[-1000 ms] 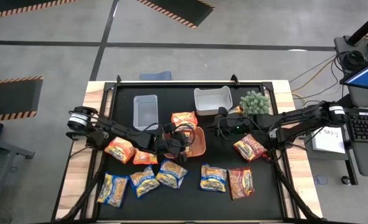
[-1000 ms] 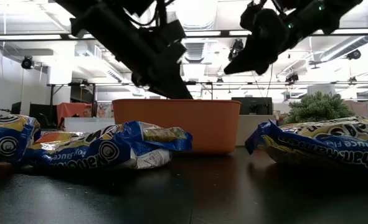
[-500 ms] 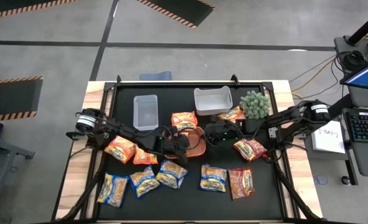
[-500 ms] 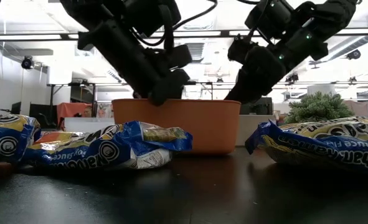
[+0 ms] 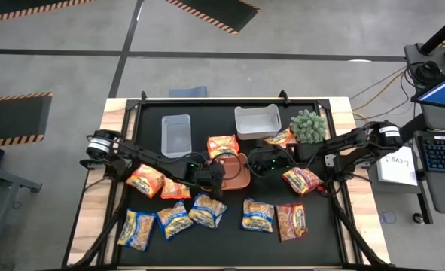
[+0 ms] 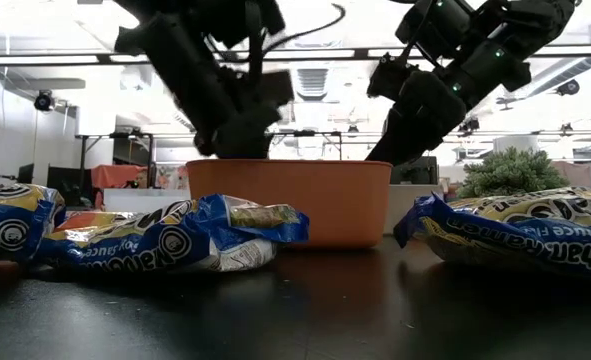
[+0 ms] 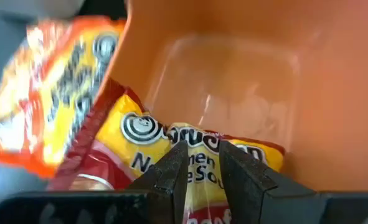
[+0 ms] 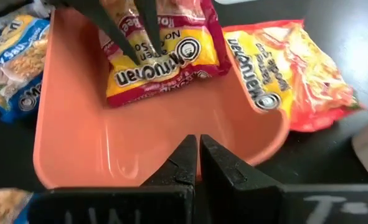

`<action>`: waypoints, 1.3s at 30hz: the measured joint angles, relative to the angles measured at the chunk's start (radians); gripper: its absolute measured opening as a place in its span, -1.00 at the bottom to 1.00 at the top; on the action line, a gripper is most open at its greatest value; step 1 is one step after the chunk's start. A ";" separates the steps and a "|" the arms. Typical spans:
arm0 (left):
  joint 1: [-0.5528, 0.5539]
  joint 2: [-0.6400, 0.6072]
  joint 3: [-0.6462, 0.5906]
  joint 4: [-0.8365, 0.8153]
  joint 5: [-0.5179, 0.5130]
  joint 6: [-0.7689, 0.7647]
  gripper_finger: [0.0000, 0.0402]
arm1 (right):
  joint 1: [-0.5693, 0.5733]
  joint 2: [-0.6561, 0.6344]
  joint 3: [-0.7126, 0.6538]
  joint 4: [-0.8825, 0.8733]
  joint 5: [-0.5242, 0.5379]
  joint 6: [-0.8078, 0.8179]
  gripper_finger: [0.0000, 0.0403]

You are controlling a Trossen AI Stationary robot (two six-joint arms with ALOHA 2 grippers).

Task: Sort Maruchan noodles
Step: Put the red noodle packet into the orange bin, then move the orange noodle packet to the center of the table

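A: Left claw [image 7: 199, 171] pinches a red noodle packet [image 8: 162, 65] inside the orange bin [image 8: 78, 155], presumably sorting by colour.

B: Right claw [image 8: 198, 163], fingers together, empty, hovers at the bin's rim.

Red-and-yellow ramen packet [image 8: 162, 59]: shiny crinkled plastic film. Orange rectangular bin [image 8: 71, 149]: smooth semi-gloss plastic. Black tabletop [image 6: 305, 310]: faintly reflective.
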 joint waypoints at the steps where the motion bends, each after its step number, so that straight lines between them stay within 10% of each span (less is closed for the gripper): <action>1: -0.001 -0.001 0.014 -0.002 0.000 0.016 -0.63 | 0.000 -0.011 0.004 -0.006 0.000 0.000 -0.96; 23: -0.072 -0.105 0.192 -0.124 -0.005 0.262 -0.63 | 0.079 -0.434 0.008 -0.507 -0.029 0.521 -0.96; 39: -0.077 -0.248 0.164 -0.126 -0.018 0.556 -0.63 | 0.059 -0.259 0.177 -0.899 0.229 0.675 -0.96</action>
